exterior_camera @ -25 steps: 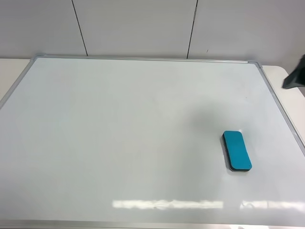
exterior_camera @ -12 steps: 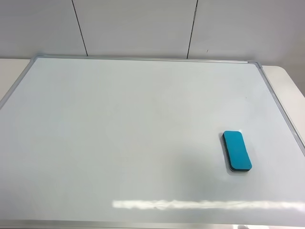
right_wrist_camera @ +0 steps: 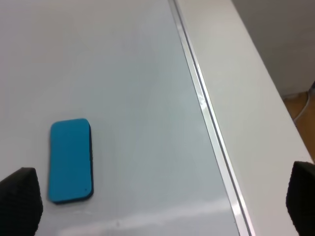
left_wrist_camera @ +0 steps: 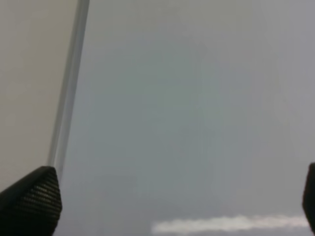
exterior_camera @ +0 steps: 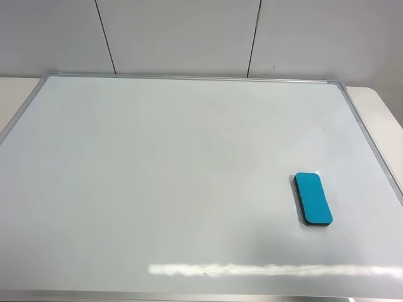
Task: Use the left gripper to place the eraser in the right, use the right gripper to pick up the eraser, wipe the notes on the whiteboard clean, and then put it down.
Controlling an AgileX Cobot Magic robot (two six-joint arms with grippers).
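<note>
L pincer (left_wrist_camera: 162, 196) wide open, empty. R pincer (right_wrist_camera: 162, 201) wide open, empty.

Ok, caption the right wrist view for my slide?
Open right gripper above the teal eraser lying flat on the whiteboard near its frame.

The whiteboard (exterior_camera: 164, 176) is seen bare across the left, centre and top of the exterior high frame. A single obstacle, the eraser (exterior_camera: 313, 199), is found lying flat at the lower right, near the right frame edge, with open surface on every side.
</note>
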